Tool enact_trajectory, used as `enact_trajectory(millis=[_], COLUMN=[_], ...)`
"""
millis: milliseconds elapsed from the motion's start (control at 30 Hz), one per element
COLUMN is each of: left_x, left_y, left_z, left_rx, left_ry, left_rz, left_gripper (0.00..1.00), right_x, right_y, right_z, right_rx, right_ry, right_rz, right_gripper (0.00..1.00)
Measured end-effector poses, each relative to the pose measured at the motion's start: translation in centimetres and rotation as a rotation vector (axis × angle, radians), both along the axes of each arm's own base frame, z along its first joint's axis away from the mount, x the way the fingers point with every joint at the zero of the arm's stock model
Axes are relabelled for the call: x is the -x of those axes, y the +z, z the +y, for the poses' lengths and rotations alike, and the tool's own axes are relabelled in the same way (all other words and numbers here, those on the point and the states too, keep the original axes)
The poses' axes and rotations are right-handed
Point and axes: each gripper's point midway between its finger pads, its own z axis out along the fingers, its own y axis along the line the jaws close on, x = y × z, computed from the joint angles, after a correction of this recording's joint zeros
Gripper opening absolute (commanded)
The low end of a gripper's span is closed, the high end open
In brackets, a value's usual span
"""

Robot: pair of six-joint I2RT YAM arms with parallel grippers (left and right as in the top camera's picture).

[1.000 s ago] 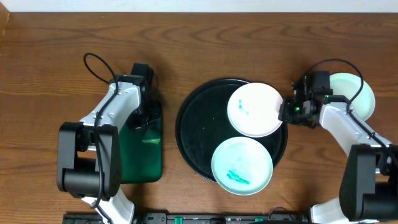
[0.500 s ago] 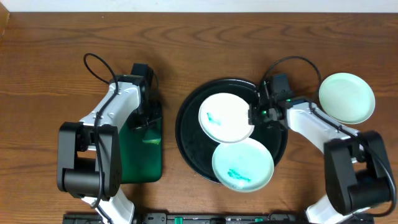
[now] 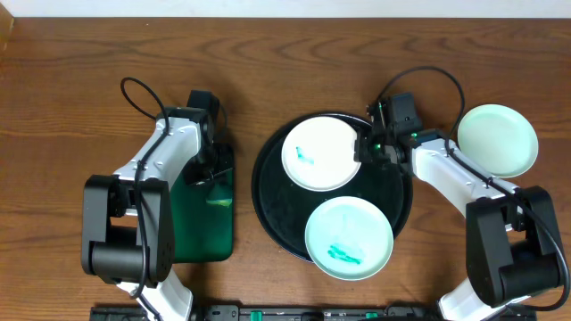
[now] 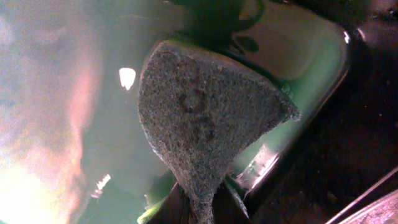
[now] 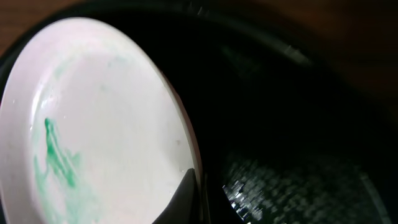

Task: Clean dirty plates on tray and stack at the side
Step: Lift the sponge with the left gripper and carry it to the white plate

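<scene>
The right arm's fingers (image 5: 184, 194) are pinching the right rim of the round white plate with a teal smear (image 3: 319, 153), which is lying in the far part of the large round glossy black tray (image 3: 268, 192). A smeared pale mint-green plate (image 3: 348, 236) is sitting just beside it at the tray's near rim. A clean pale mint-green plate (image 3: 498, 140) is resting on the brown wooden worktop (image 3: 71, 89) right of the tray, and the left arm's fingers (image 4: 176, 205) are clamping a grey triangular scouring pad (image 4: 205, 118) over the dark green rectangular tray (image 3: 201, 227).

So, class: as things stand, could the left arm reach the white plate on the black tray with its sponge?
Probably yes: nothing stands between the left gripper and the white plate; the right gripper holds only its far edge.
</scene>
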Motion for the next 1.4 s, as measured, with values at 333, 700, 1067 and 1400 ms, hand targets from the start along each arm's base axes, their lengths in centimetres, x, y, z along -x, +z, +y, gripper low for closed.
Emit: enact_trajectory(millis=[333,700,1067,1400], left_x=[-0.4,-1.3,-1.6,-0.7], left_y=[0.0,9.1,18.3,23.4], left_z=[-0.8,-1.0,0.3,0.8], left_rx=[0.04,0.026,-0.15,-0.244], left_ry=[-0.059,-0.082,-0.235,-0.282], left_rz=[-0.022,-0.305,-0.662,-0.845], left_gripper=[0.07,0.07,0.07,0.07], right_x=[0.0,0.2,1.2,1.5], right_y=[-0.5,-0.6,-1.0,-1.1], right_z=[-1.8,-1.9,-1.8,-1.8], right_rx=[0.092,0.099,0.095,0.095], right_ry=[-0.05,-0.047,-0.026,-0.023], right_rz=[0.007,0.014,0.057,0.07], right_gripper=[0.01,0.01,0.01,0.01])
